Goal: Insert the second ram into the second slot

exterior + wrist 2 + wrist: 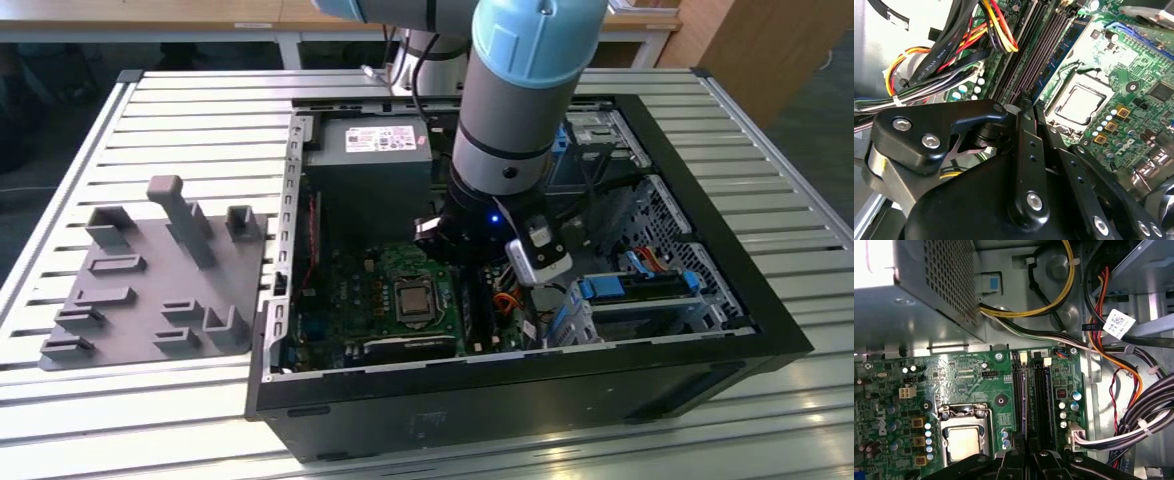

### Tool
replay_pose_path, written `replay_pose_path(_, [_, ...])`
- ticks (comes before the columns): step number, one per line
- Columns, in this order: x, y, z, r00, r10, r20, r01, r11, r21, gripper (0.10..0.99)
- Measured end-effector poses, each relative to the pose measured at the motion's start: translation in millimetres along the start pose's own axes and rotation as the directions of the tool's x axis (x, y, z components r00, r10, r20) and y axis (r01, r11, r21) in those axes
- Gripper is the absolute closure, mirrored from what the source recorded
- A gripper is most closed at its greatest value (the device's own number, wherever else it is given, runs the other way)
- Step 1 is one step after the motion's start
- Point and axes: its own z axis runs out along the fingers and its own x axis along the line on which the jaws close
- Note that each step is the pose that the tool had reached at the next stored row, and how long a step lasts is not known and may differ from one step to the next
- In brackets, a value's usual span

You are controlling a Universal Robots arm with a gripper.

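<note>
Second ram [1024,400] (thin, blue) stands near tool [1027,446].

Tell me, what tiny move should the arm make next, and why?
Probably a gentle push straight down: the gripper is right at the ram, which lines up with the slots. Whether it's seated, I can't tell.
</note>
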Motion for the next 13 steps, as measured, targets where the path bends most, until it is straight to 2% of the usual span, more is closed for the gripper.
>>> replay_pose_path(7, [-0.2,-0.1,4.6,1.0,0.001,0.0,-0.001,1.0,0.0,0.945])
replay_pose_path(13, [-0.2,-0.2,5.7,1.0,0.001,0.0,-0.001,1.0,0.0,0.945])
